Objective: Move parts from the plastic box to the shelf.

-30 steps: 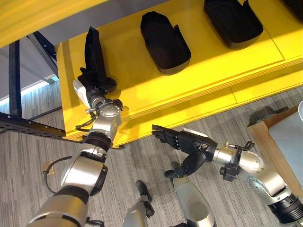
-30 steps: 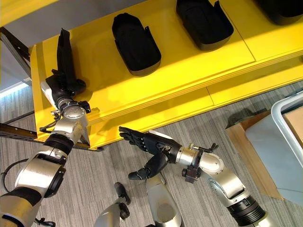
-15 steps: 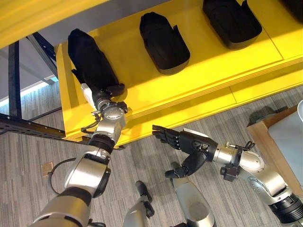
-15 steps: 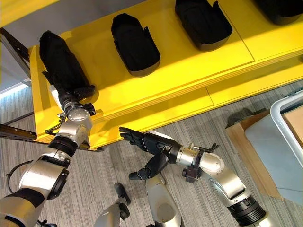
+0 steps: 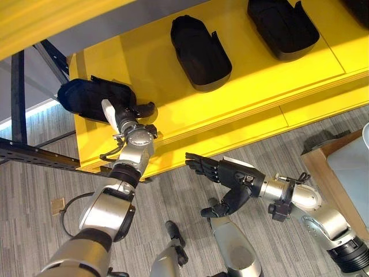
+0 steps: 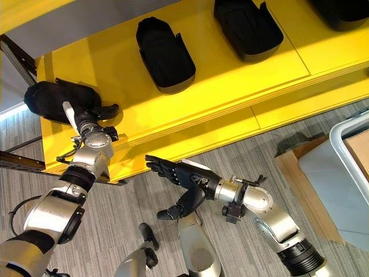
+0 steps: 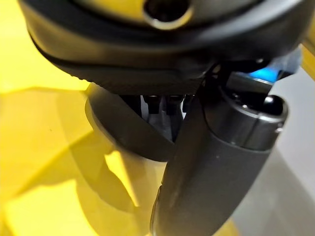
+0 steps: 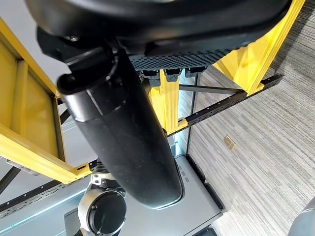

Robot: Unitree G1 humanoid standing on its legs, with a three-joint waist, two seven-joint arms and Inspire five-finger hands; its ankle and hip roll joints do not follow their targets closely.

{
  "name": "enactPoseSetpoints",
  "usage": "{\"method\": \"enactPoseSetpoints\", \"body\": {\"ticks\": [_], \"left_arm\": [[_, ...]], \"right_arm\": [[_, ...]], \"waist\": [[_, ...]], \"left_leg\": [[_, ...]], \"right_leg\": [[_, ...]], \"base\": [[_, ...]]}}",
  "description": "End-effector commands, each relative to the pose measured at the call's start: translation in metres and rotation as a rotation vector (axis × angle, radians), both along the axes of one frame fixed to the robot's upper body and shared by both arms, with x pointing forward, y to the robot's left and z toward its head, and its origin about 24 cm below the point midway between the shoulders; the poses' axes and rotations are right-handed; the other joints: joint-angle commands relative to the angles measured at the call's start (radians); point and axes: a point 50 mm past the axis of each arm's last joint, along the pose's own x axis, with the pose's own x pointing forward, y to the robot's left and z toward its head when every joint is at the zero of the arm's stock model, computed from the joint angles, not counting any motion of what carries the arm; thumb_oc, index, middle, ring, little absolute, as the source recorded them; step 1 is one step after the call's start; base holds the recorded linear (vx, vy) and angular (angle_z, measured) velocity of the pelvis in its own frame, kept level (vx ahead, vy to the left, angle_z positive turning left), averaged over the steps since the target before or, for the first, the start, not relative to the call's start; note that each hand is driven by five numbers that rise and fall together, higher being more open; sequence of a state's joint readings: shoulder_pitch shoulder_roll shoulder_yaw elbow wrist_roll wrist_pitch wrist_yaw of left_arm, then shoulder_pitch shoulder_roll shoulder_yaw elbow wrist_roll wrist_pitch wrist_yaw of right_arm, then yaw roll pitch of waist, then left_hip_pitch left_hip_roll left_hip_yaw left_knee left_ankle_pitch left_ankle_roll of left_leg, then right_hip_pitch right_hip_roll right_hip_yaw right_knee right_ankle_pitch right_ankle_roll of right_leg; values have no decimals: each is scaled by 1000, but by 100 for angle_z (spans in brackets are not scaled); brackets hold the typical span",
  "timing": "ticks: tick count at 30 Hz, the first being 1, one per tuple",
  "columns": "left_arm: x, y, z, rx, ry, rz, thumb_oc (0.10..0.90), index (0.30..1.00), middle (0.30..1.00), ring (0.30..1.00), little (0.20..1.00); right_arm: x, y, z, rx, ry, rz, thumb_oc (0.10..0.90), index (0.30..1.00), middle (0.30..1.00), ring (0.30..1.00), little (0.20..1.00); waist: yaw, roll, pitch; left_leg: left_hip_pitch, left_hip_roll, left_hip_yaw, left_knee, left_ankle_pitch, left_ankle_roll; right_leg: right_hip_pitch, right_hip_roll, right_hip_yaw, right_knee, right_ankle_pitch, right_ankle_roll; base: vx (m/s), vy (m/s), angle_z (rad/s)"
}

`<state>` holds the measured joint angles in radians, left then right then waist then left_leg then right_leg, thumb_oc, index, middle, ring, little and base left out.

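At shelf [image 5: 173,109] corner, left hand [image 5: 118,112] on part [image 5: 86,99]

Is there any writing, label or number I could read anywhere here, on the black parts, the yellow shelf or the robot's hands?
None: no readable text shows.
The black part in the left hand: plain, no label.
The two other black parts on the yellow shelf: plain.
The right hand: no print.

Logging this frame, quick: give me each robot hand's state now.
Left robot hand: shut on the black part, at the yellow shelf's left end.
Right robot hand: open, holding nothing, over the floor.
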<state>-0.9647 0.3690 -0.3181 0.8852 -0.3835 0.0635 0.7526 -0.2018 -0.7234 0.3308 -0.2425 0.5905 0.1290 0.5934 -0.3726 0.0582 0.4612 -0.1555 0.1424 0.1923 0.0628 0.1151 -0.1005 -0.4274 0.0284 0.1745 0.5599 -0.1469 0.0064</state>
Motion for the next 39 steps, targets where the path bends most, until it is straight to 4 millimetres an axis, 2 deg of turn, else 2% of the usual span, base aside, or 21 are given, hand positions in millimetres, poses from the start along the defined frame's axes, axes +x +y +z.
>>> {"method": "enactPoseSetpoints", "body": {"ticks": [1, 5, 9, 18, 29, 34, 36, 39], "left_arm": [[-10, 16, -31, 141, 131, -21, 900, 1000, 1000, 1000, 1000], [-12, 22, -35, 225, 162, -51, 900, 1000, 1000, 1000, 1000], [-13, 21, -39, 231, 170, -90, 900, 1000, 1000, 1000, 1000], [-10, 7, -38, 295, 174, -181, 900, 1000, 1000, 1000, 1000], [-11, -2, -46, 176, 161, -231, 900, 1000, 1000, 1000, 1000], [-8, -10, -33, 250, 105, -270, 900, 1000, 1000, 1000, 1000], [-6, -18, -21, 396, 74, -297, 900, 1000, 1000, 1000, 1000], [-5, -23, -11, 521, 43, -309, 900, 1000, 1000, 1000, 1000]], "right_arm": [[-16, 21, 40, 187, -193, 136, 900, 1000, 1000, 1000, 1000], [-17, 18, 36, 181, -188, 129, 900, 1000, 1000, 1000, 1000], [-18, 16, 36, 176, -190, 124, 900, 1000, 1000, 1000, 1000], [-16, 16, 37, 175, -191, 108, 900, 1000, 1000, 1000, 1000], [-18, 13, 35, 164, -176, 100, 900, 1000, 1000, 1000, 1000], [-18, 12, 37, 180, -177, 88, 900, 1000, 1000, 1000, 1000], [-18, 11, 36, 183, -181, 87, 900, 1000, 1000, 1000, 1000], [-19, 9, 34, 180, -182, 91, 900, 1000, 1000, 1000, 1000]], "waist": [[-36, -47, -28], [-34, -38, -27], [-34, -31, -24], [-37, -23, -21], [-52, -16, -32], [-58, -18, -32], [-60, -17, -28], [-64, -12, -26]], "left_leg": [[-3, 16, 5, 72, -146, 39], [1, 12, 5, 73, -148, 42], [8, 10, 4, 69, -149, 42], [12, 6, 7, 62, -147, 42], [33, 6, 22, 46, -146, 41], [34, 6, 27, 37, -144, 40], [31, 6, 29, 35, -140, 39], [34, 5, 34, 34, -142, 39]], "right_leg": [[116, -25, -63, -119, -91, -20], [120, -27, -63, -117, -92, -19], [126, -32, -64, -120, -92, -18], [127, -35, -62, -126, -88, -14], [144, -38, -57, -142, -86, -7], [139, -36, -52, -145, -82, -5], [135, -35, -50, -147, -77, -2], [133, -36, -47, -149, -74, 0]], "base": [[24, 31, 0], [0, 0, 0], [0, 0, 0], [0, 0, 0], [1, 1, 0], [0, 0, 0], [0, 0, 0], [0, 0, 0]]}}
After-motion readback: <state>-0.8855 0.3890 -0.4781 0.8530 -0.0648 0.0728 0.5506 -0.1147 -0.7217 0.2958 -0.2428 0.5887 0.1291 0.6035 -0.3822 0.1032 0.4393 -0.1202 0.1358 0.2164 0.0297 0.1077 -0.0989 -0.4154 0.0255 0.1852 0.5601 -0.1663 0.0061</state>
